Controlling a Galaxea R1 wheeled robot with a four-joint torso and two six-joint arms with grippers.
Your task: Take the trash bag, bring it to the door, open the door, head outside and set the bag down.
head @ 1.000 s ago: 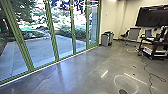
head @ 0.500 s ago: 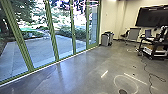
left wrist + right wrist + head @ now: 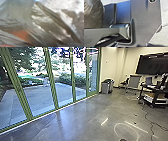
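Close before your left wrist, the crinkled, sheer trash bag [image 3: 50,26] shows glossy folds over an orange patch [image 3: 22,35]; you cannot tell how far either claw is open or what it holds. You appear to be mid-carry, a step calling for steady driving over smooth gray concrete floor [image 3: 82,119] toward tall green-framed glass panels [image 3: 51,77], flat paving [image 3: 37,97] beyond.

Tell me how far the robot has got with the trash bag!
The trash bag looks picked up: it shows close up by both wrists. Carrying it seems under way, with indoor floor ahead. Opening a door, going out and putting the bag down look left to do: the paved yard lies beyond the green-framed glass.
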